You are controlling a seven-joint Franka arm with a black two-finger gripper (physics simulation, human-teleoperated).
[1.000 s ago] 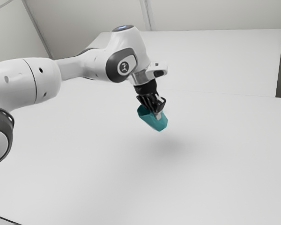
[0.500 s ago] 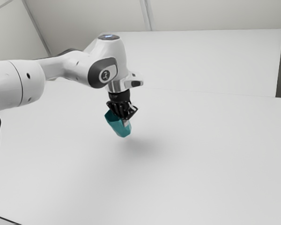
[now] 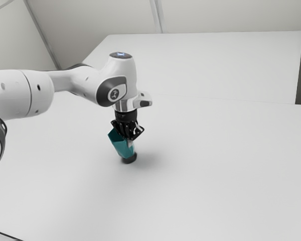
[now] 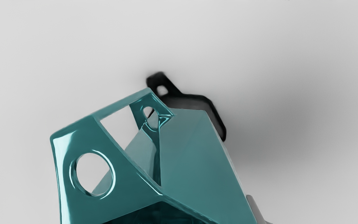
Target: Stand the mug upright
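Note:
The teal faceted mug (image 3: pixel 120 144) hangs below the black gripper (image 3: pixel 128 141) in the exterior view, low over the table, its mouth tilted up toward that view's left. A dark shadow lies right under its base; whether the base touches the table I cannot tell. Seen from the wrist, the mug (image 4: pixel 197 152) has its handle with round holes on one side and part of its dark inside showing. One grey fingertip of the gripper (image 4: pixel 257 211) presses against the mug's outer wall; the other is hidden behind the mug. The gripper is shut on the mug.
The white table (image 3: pixel 205 175) spreads around the mug, with a second white surface (image 3: pixel 210 65) behind it, up to the walls. The arm comes in from the exterior view's left, above the table.
My hand has carried the mug toward the exterior view's left, then down close to the table. The mug stands steeper than a second ago, and its shadow has tightened beneath it.

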